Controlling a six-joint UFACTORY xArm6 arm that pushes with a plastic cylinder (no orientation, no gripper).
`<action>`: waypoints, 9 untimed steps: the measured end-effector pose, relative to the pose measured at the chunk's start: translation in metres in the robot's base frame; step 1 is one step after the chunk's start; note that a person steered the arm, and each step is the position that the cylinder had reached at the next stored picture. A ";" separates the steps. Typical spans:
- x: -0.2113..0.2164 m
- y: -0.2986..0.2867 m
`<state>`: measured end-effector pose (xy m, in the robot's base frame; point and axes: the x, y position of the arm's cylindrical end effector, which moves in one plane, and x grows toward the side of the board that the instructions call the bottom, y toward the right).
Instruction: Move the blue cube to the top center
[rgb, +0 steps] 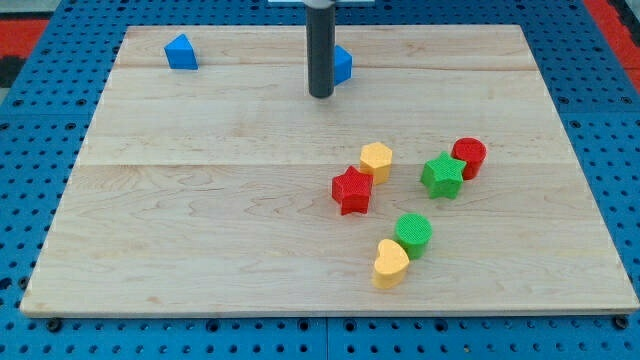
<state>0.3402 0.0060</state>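
Moving at the board's top centre, my tip (320, 95) is touching the blue cube (342, 64) from its left and holds nothing, being a bare rod. That cube is sitting just right of and behind me, already near its goal. Another blue block (181, 52) is lying far left; coloured pieces are clustering lower right.

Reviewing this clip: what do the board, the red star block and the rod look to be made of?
Board: looks like pale wood, matte, with visible grain and plank seams. Red star block: probably plastic, possibly 3D-printed; its faces show fine ridges, with a dull sheen. Rod: dark, smooth, satin, metal or plastic, unclear. My tip sits just left of the blue cube.
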 end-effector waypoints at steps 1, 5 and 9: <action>-0.020 0.030; -0.072 0.048; -0.088 0.011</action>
